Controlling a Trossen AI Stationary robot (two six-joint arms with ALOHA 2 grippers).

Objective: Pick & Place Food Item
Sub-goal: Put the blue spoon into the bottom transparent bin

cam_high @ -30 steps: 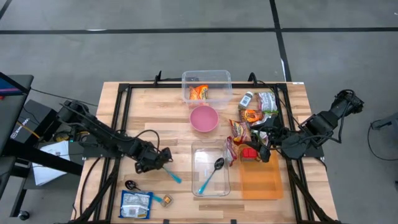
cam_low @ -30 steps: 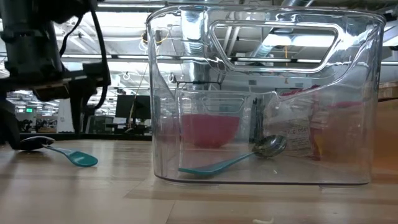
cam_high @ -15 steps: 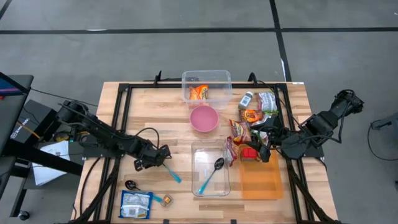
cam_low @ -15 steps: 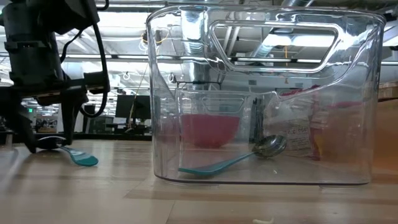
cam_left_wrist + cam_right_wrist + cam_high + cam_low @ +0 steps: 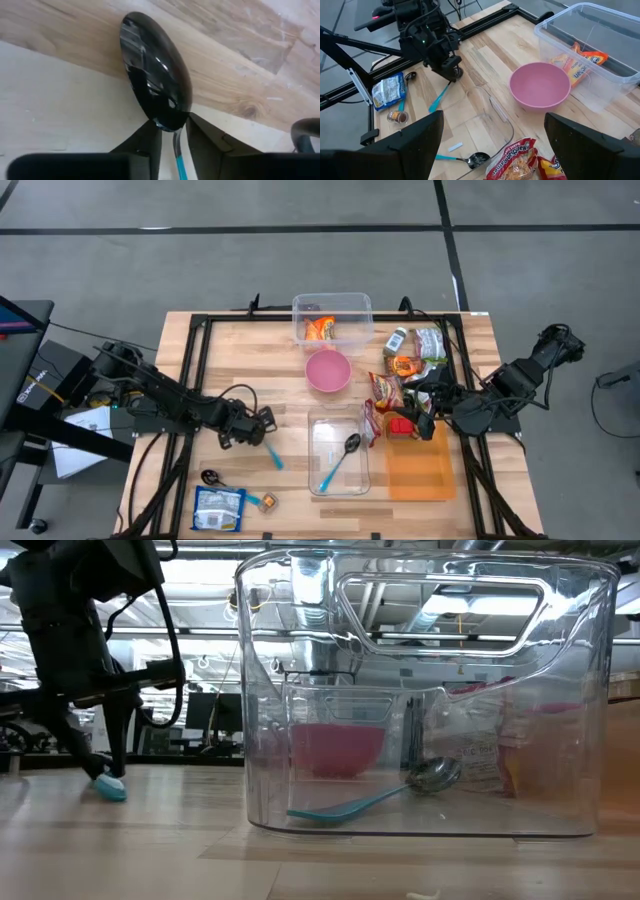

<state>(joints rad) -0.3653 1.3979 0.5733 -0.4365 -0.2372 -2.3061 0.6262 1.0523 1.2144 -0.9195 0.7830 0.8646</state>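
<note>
While the left gripper (image 5: 262, 430) pinches the neck of a teal-handled spoon (image 5: 156, 80) near the table's (image 5: 240, 370) left-centre, no food item is being carried.
Progress judged partial: one orange snack bag (image 5: 320, 329) lies in the far clear bin (image 5: 332, 302), one spoon (image 5: 341, 460) in the near clear container (image 5: 338, 420); several snack packets (image 5: 392, 390) remain beside the orange tray (image 5: 418, 470). Right gripper (image 5: 428, 410) waits over those packets, fingers spread wide. Open wood lies between left gripper and near container; black frame rails (image 5: 190, 370) bound the left side.

Two dark jointed arms, looping black cables
</note>
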